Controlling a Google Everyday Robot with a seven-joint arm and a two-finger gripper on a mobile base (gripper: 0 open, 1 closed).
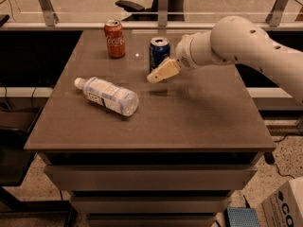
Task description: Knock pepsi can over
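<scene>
The pepsi can [158,52], dark blue with a silver top, stands upright at the back middle of the brown table [189,122]. My gripper [155,76] hangs just in front of the can, its beige fingers pointing down and left, its tip about level with the can's middle. It holds nothing I can see. The white arm reaches in from the right.
A red-orange Coca-Cola can [115,38] stands upright at the back left. A clear plastic bottle [108,95] with a white cap lies on its side at the left middle. A glass railing runs behind the table. A cardboard box [286,207] sits on the floor at the lower right.
</scene>
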